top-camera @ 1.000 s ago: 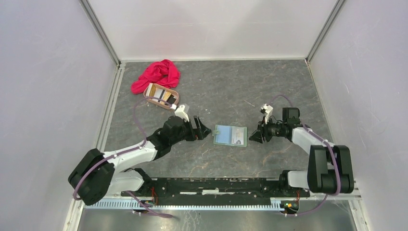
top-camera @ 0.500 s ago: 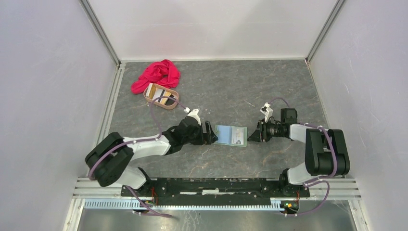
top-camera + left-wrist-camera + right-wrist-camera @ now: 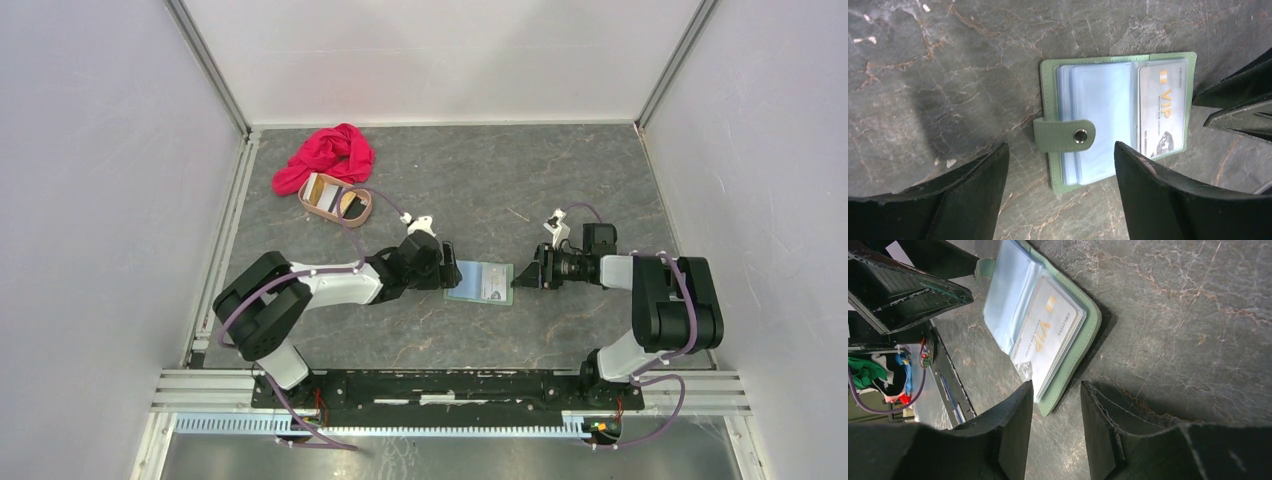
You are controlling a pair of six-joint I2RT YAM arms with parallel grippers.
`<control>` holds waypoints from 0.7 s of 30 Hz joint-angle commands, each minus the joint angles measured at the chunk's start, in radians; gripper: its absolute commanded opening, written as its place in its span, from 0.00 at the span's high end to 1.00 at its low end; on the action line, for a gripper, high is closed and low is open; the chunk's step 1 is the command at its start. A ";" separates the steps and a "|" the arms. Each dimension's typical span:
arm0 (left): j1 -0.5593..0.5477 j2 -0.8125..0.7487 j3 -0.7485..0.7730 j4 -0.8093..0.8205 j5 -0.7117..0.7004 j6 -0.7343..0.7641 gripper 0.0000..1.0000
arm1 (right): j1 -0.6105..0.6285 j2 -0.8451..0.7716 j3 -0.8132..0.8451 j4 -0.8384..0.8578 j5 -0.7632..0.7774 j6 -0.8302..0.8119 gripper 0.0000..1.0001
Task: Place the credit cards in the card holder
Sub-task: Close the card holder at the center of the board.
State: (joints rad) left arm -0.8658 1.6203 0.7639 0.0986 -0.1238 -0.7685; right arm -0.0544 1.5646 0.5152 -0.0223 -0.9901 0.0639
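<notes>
The card holder (image 3: 480, 282) lies open and flat about midway between the left and right edges of the counter (image 3: 470, 190), a little nearer the near edge than the far one. Its long axis runs left to right, so one short end faces each arm. The left hand (image 3: 447, 275) sits just at the holder's left end, fingers spread wide and empty. In the left wrist view the snap tab (image 3: 1065, 135) lies just beyond the gap between them. The right hand (image 3: 528, 277) sits just at the opposite end, fingers also apart and holding nothing. Its wrist view shows the holder's green corner reaching right up to that gap. A silvery-white VIP card (image 3: 1162, 115) already sits in the pocket on the right arm's side, while the pale blue sleeves toward the tab look unfilled. The other credit cards (image 3: 335, 197) are in the pinkish-tan tray (image 3: 362, 214) near the far-left corner, beside a red cloth (image 3: 325, 155). They lie well apart from the holder, beyond and to the left of the left hand. The left arm is clearly the nearer one to fetch them, leaving the right to steady the holder's end.
</notes>
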 commanded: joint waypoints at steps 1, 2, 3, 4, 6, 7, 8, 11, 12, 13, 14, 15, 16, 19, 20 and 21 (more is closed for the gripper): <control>-0.004 0.053 0.064 -0.042 -0.040 0.067 0.19 | -0.002 0.024 0.039 0.039 0.000 0.027 0.55; -0.004 0.062 0.073 -0.049 -0.039 0.071 0.22 | -0.002 0.035 0.048 0.039 0.004 0.031 0.55; -0.004 0.070 0.081 -0.058 -0.039 0.076 0.23 | -0.002 0.050 0.058 0.039 0.005 0.034 0.57; -0.004 0.076 0.087 -0.066 -0.040 0.081 0.24 | -0.002 0.064 0.071 0.037 0.005 0.036 0.58; -0.004 0.083 0.094 -0.080 -0.049 0.087 0.25 | -0.003 0.094 0.094 0.026 -0.003 0.026 0.61; -0.004 0.085 0.097 -0.085 -0.055 0.090 0.26 | -0.002 0.105 0.098 0.004 -0.007 0.016 0.62; -0.004 0.088 0.100 -0.089 -0.060 0.093 0.26 | -0.002 0.109 0.100 -0.006 -0.006 0.006 0.62; -0.004 0.099 0.112 -0.094 -0.063 0.102 0.29 | -0.002 0.108 0.101 -0.009 0.008 -0.005 0.62; -0.004 0.103 0.119 -0.094 -0.065 0.105 0.31 | -0.002 0.109 0.101 -0.008 0.010 -0.006 0.62; -0.004 0.109 0.124 -0.094 -0.068 0.110 0.33 | -0.002 0.111 0.103 -0.009 0.011 -0.007 0.62; -0.004 0.112 0.130 -0.119 -0.073 0.114 0.35 | -0.002 0.114 0.103 -0.010 0.011 -0.010 0.62; -0.004 0.113 0.135 -0.127 -0.081 0.117 0.36 | -0.002 0.117 0.104 -0.013 0.011 -0.012 0.62; -0.004 0.113 0.137 -0.131 -0.082 0.120 0.38 | -0.002 0.120 0.106 -0.016 0.011 -0.014 0.63; -0.004 0.104 0.135 -0.132 -0.082 0.121 0.43 | -0.002 0.124 0.106 -0.016 0.010 -0.017 0.63; -0.004 0.097 0.134 -0.132 -0.079 0.120 0.44 | -0.001 0.124 0.107 -0.016 0.009 -0.017 0.63; -0.004 0.092 0.131 -0.131 -0.076 0.119 0.47 | -0.001 0.126 0.108 -0.017 0.008 -0.019 0.62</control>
State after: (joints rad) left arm -0.8665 1.7123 0.8787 0.0078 -0.1764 -0.6899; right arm -0.0544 1.6711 0.6022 -0.0319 -0.9985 0.0780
